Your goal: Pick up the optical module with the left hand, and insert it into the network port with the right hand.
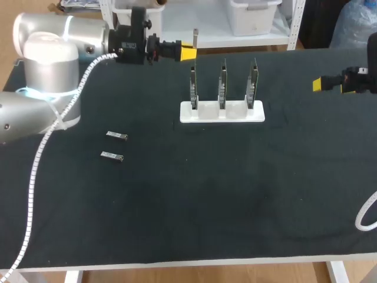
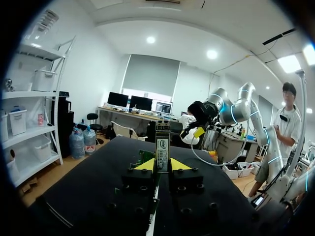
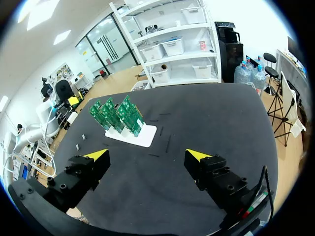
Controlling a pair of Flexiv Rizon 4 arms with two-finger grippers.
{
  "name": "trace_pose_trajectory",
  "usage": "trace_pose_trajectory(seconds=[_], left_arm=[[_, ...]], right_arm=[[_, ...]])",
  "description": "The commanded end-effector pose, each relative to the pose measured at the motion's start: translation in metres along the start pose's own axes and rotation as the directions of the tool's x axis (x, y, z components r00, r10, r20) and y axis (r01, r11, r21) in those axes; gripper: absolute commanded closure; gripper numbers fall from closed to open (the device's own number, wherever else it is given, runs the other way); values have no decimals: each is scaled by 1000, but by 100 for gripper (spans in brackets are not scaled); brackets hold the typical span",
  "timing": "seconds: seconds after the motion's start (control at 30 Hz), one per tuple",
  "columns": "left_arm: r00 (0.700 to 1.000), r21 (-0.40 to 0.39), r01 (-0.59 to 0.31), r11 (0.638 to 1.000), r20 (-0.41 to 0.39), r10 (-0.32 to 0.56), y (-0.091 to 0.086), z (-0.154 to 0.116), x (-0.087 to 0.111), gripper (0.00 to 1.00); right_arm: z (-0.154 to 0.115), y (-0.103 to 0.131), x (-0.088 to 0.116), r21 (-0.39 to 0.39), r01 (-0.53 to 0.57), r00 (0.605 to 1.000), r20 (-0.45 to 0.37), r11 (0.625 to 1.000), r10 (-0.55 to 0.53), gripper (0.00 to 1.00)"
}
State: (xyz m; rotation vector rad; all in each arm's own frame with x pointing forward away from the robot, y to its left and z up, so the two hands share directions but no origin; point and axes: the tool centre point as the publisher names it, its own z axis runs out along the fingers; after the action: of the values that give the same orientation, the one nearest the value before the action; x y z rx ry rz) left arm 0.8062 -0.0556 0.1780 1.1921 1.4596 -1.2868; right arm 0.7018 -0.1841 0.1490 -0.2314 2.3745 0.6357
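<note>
Optical module point(image 2: 162, 142) is standing upright, pinched low by left gripper point(image 2: 163, 166) | likely handling light, rigid, slick | right gripper point(image 3: 147, 156) fingers are gaping wide | exposed upper end is looking graspable

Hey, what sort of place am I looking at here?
Probably a robotics test bench: a black-topped table, a white rack of three upright green circuit boards, and the left tool shut on a slim metal optical module.

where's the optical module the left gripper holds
In the left wrist view the optical module stands upright, clamped in the left gripper, behind the left end of the white rack.
</note>
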Motion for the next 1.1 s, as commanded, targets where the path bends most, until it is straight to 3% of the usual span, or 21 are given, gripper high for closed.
trace_pose_trajectory(seconds=[0.03, 0.63, 1.1], left_arm=[[1000, -8, 3, 1000, 4, -3, -1, 1, 2, 100], [999, -23, 16, 1000, 40, -16, 5, 0, 4, 100], [998, -20, -45, 999, 49, 45, 13, -1, 4, 100]], right_arm=[[-2, 1, 1, 3, 0, 1000, 0, 1000, 0, 0], [-2, 1, 1, 3, 0, 1000, 0, 1000, 0, 0], [-2, 1, 1, 3, 0, 1000, 0, 1000, 0, 0]])
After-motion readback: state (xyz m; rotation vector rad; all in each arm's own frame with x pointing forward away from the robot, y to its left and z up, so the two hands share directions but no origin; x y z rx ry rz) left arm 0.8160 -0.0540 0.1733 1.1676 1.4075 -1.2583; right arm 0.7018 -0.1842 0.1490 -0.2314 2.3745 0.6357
